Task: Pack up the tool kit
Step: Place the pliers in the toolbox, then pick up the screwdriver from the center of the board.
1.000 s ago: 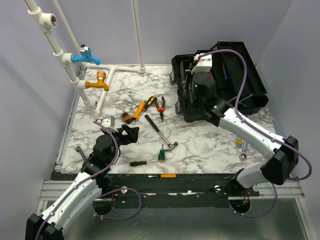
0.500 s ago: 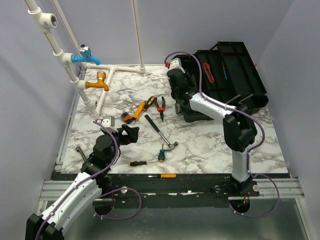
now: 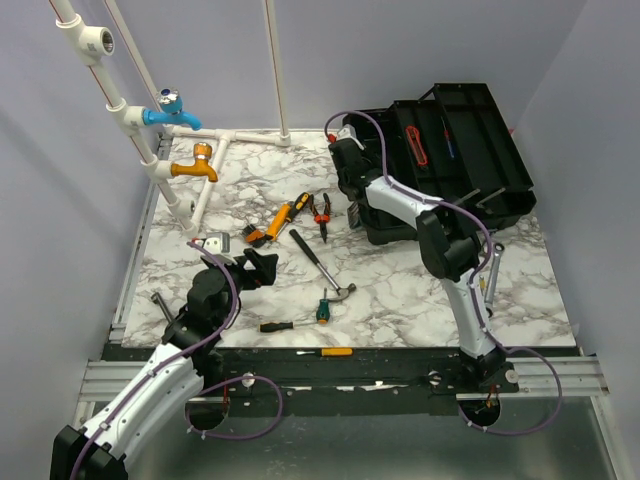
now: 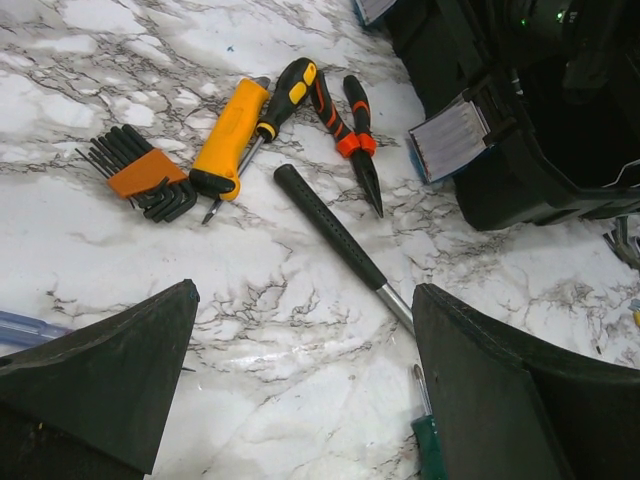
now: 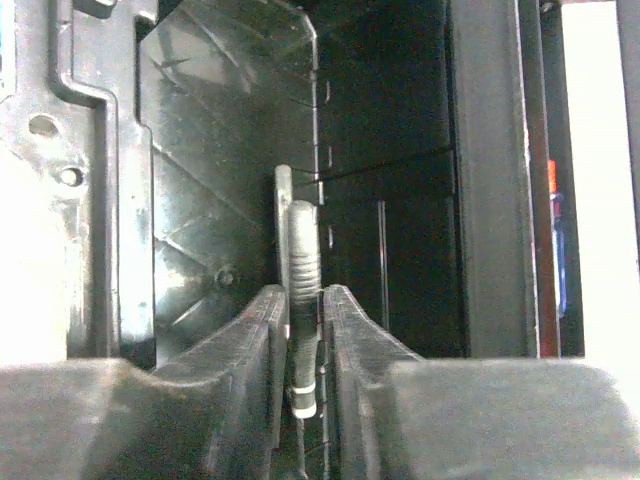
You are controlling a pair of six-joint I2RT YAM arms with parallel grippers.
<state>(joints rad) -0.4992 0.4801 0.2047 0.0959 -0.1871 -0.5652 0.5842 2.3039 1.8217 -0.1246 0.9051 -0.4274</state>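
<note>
The black toolbox stands open at the back right; it also shows in the left wrist view. My right gripper hangs over the box's left end and is shut on a slim grey ribbed tool, held above the dark box interior. My left gripper is open and empty, low over the marble near the hammer. The left wrist view shows its open fingers, the hammer handle, orange-black pliers, a yellow-handled tool, an orange hex key set and a green screwdriver.
White pipes with a blue tap and an orange tap stand at the back left. A small black-handled screwdriver and a yellow one lie near the front edge. A wrench lies at the right, beside my right arm.
My right arm has swung from over the middle of the box to its left end, and its elbow has folded upright. The left arm has not moved.
</note>
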